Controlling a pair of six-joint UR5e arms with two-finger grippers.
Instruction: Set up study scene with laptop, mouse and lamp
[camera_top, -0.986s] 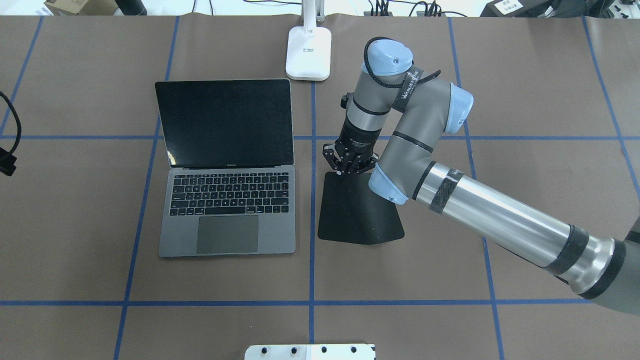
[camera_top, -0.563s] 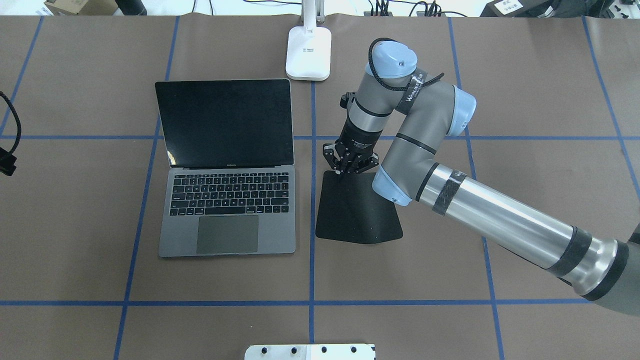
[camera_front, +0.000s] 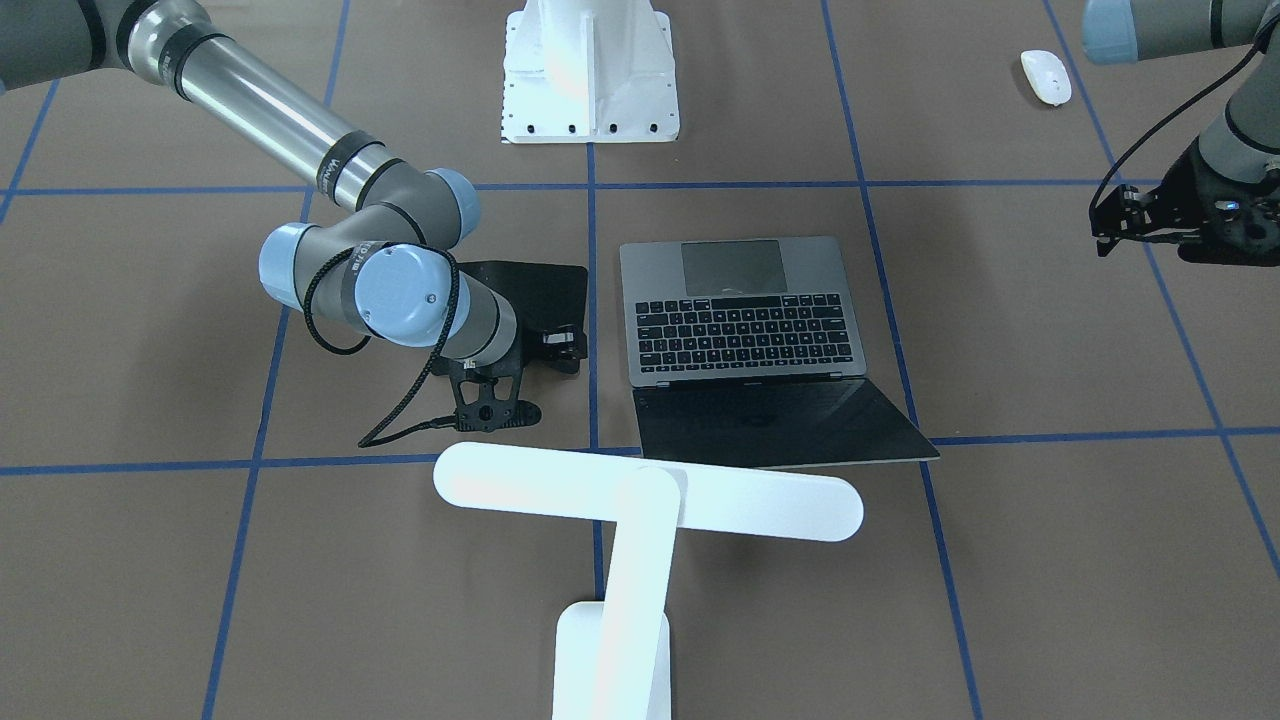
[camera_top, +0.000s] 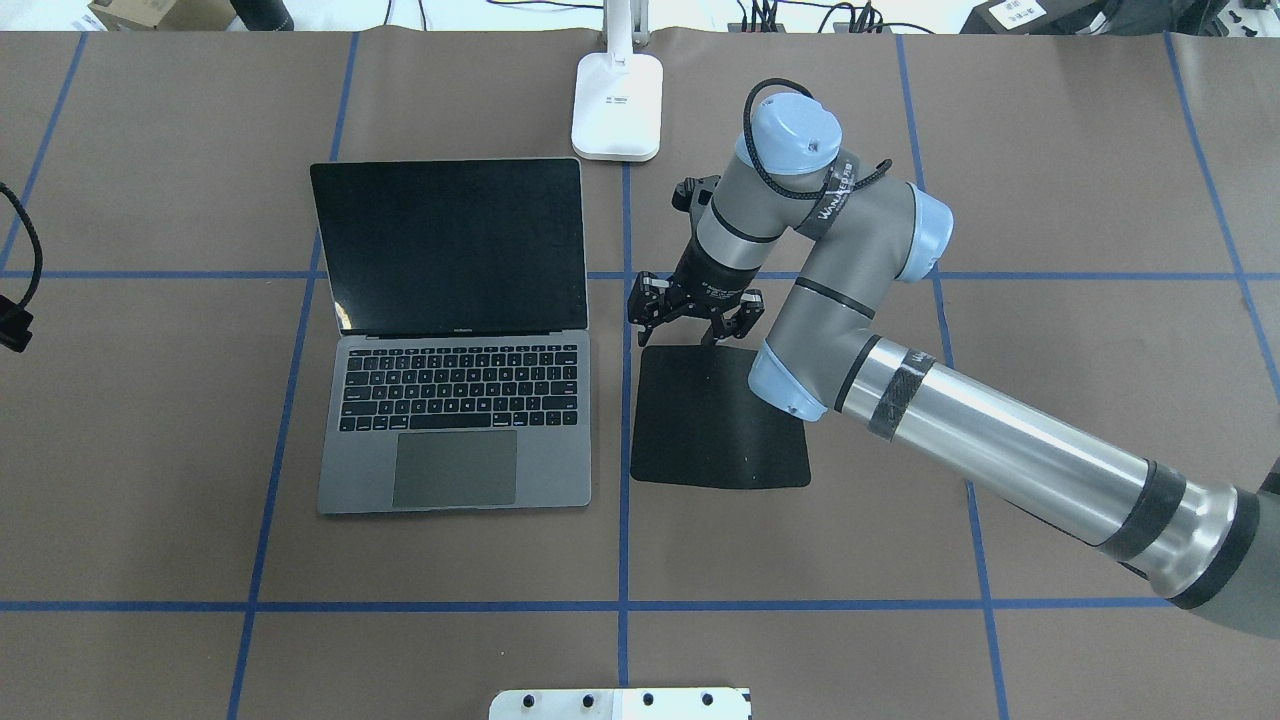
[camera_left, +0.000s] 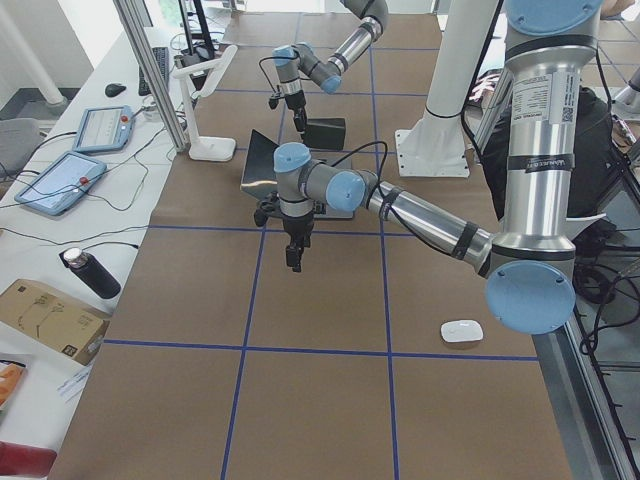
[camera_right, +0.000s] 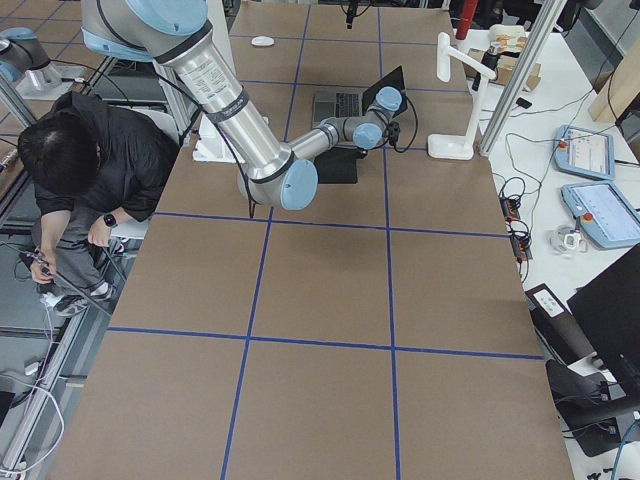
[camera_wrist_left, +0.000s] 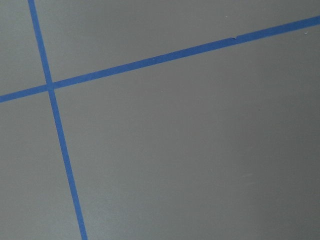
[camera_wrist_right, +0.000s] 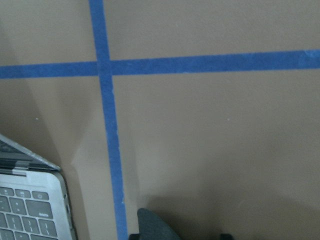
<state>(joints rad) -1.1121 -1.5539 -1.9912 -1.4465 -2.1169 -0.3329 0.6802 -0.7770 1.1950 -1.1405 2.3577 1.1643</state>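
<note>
- Right end effector (camera_top: 690, 322): fingers spread, nothing in them, hovering at the far edge of the mat (camera_top: 720, 425).
- The mat lies flat on the worktop (camera_top: 450, 650), just beside the laptop (camera_top: 455, 400) on its right. There's a small gap, no contact.
- The laptop is open, screen tipped well back, keys toward the robot. The lamp (camera_top: 617, 105) stands just behind its far right corner.
- The mouse (camera_front: 1045, 76) sits on the robot's near left, well apart from laptop and mat. It's the one piece not yet in place, I reckon.
- Step in hand as I read it: get the right arm clear of the mat. I go straight up first, with no sideways travel while the fingertips are low, or they catch the mat edge and skew it.
- I keep the fingers spread on the way out and watch the forearm, which hangs over the mat's right side.
- Left end effector (camera_front: 1105, 228) hangs over bare worktop on the left. Its wrist view shows only paper and tape, but its fingers are spread.
- The mouse is on the left arm's side, so I'd fetch it with that arm. The shell is smooth, low and rounded, so I'd grip across the narrow sides, low down, with a light squeeze, or it squirts out.
- Risk: the carry to the mat crosses the open laptop. I'd go high over the screen or route round the front.
</note>
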